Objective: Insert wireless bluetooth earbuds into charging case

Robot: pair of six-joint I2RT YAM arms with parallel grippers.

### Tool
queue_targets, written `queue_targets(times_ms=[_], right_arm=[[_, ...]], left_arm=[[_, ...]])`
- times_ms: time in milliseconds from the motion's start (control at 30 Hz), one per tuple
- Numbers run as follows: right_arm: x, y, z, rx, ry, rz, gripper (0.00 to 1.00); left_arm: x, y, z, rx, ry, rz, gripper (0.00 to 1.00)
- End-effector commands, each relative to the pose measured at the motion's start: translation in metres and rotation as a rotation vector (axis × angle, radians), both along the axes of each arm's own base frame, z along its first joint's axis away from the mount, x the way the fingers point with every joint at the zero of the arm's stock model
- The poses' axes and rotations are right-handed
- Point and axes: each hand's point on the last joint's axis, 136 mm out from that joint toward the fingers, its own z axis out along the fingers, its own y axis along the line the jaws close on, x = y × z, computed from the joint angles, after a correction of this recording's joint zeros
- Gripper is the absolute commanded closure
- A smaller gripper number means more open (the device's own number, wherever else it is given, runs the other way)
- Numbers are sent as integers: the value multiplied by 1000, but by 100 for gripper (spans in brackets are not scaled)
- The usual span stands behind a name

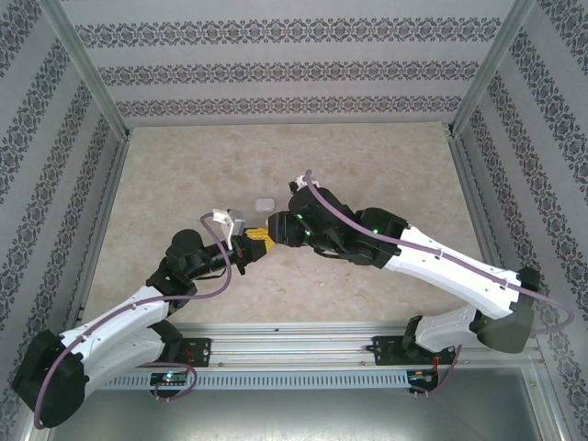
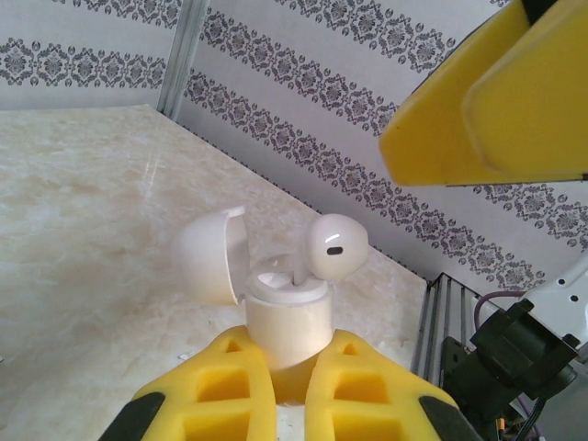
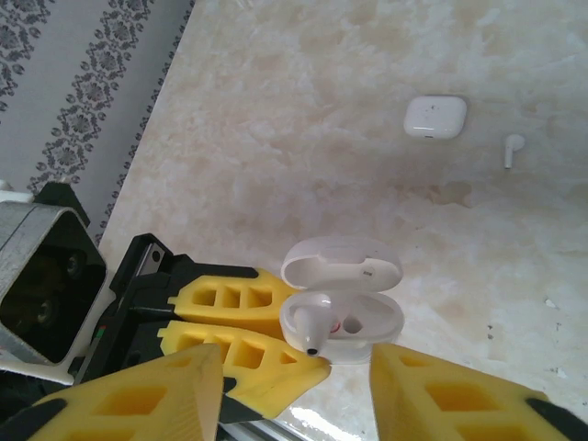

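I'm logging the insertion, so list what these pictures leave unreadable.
1. Left wrist view: the stem of the earbud, hidden inside the open charging case; seating unclear.
2. Left wrist view: the right gripper, cut off by the top and right edges.
3. Top view: that case and earbud, hidden where the left gripper meets the right one.

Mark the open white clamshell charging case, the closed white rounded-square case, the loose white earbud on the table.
Open white clamshell charging case [image 3: 342, 266]: right wrist view, open lid.
Closed white rounded-square case [image 3: 435, 118]: right wrist view, top face.
Loose white earbud [image 3: 513, 146]: right wrist view, head.
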Motion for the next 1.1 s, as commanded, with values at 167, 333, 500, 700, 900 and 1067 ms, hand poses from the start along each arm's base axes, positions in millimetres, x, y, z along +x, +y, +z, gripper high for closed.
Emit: queue_targets(times_ms=[167,333,500,700,900,1067], right_arm=[[3,-27,1,61,45,-46,73],[0,-22,-3,78,79,-15,74],[-4,-5,-11,79,134,41,78],[-4,5,-15,72,161,67,80],[-1,8,-13,72,153,65,80],[-1,8,-15,67,157,68,79]], left_arm=[[-9,-6,27,-50,-64,-57,100],[-8,-9,27,-47,-61,-70,100],[-7,-11,32,-52,-67,-79,100],[-7,-12,31,-49,-65,-80,100],[-6,-12,32,-48,-68,-76,100],[-6,-12,31,-44,-71,-77,100]])
